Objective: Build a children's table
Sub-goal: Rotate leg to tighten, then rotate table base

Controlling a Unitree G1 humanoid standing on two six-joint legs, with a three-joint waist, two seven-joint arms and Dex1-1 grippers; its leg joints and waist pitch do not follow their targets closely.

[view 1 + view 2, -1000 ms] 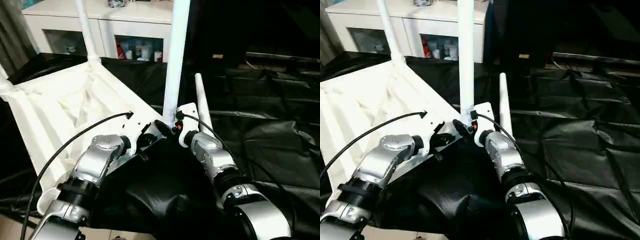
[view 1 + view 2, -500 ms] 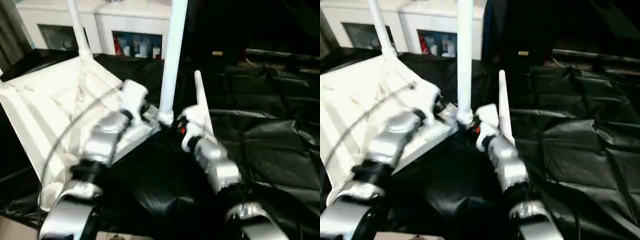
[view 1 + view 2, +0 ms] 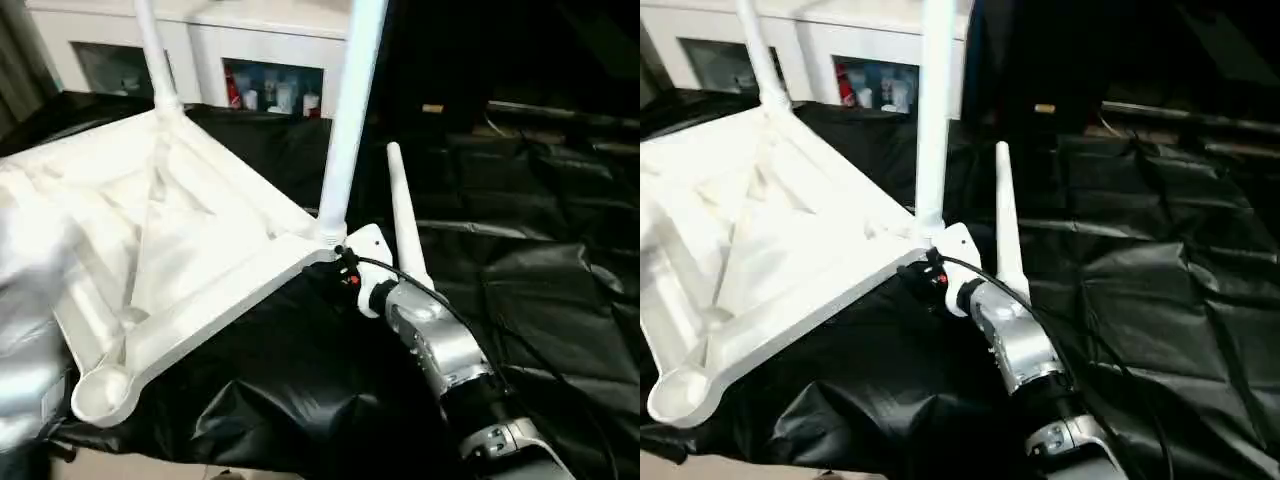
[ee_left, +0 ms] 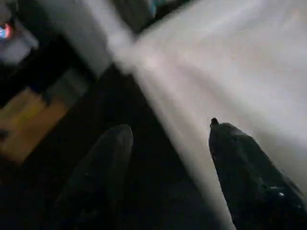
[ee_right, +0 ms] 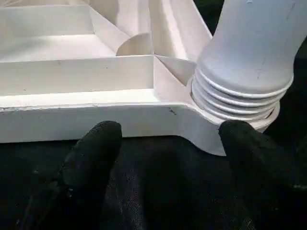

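At the table (image 5: 96,110) corner, right fingers (image 5: 93,158) gape empty; left fingers (image 4: 103,163) seemingly apart.

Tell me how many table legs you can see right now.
3. One leg stands screwed into the upturned top's near corner, another leg stands at the far corner, and a loose leg lies beside the right gripper. Others may be out of frame.

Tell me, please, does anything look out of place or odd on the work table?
One white leg lies loose on the black cloth beside the upturned table top, while the near corner socket is empty. The leg by the right gripper shows its threads, so perhaps not fully seated.
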